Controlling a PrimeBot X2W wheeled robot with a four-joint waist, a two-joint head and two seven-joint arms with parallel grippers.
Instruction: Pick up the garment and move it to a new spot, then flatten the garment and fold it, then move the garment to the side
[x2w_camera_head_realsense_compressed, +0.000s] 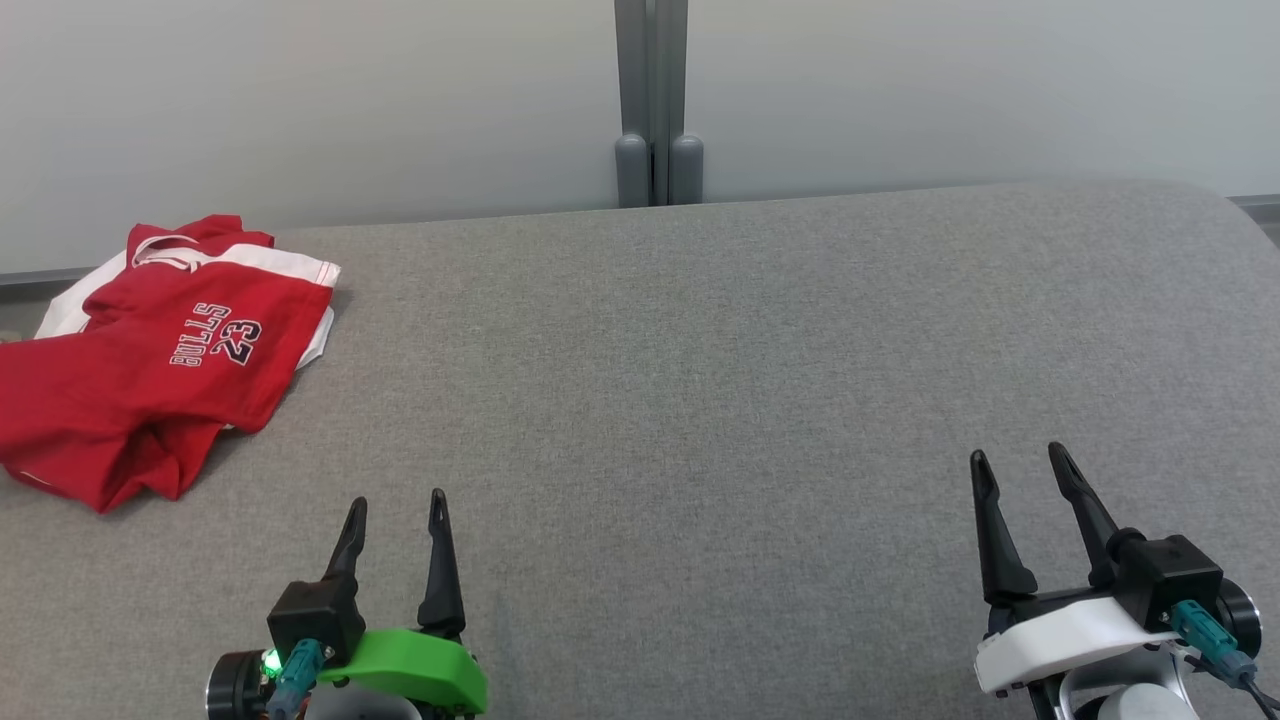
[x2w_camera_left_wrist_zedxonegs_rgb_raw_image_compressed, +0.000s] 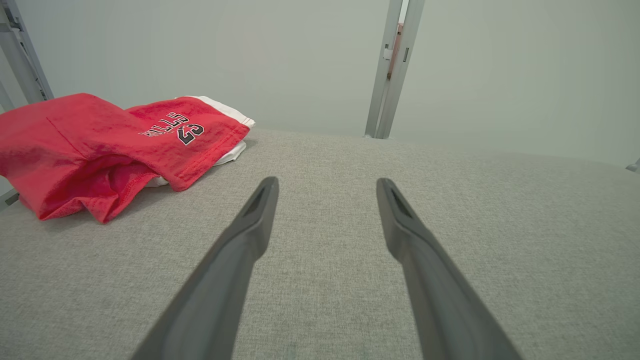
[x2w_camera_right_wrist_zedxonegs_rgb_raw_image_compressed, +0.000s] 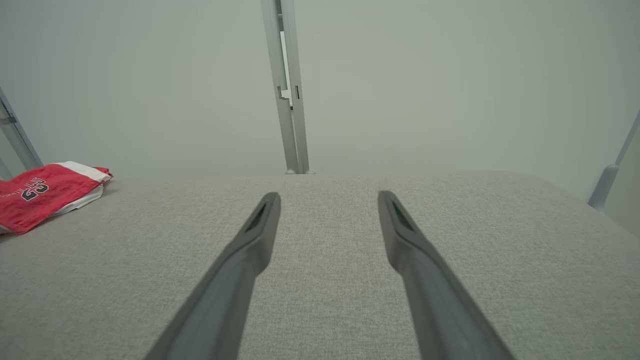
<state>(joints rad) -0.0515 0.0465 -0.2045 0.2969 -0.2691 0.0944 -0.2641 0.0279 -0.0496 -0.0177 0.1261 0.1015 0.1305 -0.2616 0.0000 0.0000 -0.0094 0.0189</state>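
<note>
Roughly folded red garment (x2w_camera_head_realsense_compressed: 150, 380) w/ white sleeves; L gripper (x2w_camera_head_realsense_compressed: 398, 497), R gripper (x2w_camera_head_realsense_compressed: 1017, 452) spread, empty.

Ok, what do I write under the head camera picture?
Left gripper and right gripper hover open over the grey fabric surface; the rumpled red BULLS 23 T-shirt lies far left.

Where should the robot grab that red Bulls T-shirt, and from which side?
Probably the bunched hem fold nearest the robot on the Bulls T-shirt, with the open left gripper coming from the near side: there the cloth stands raised off the grey surface.
</note>
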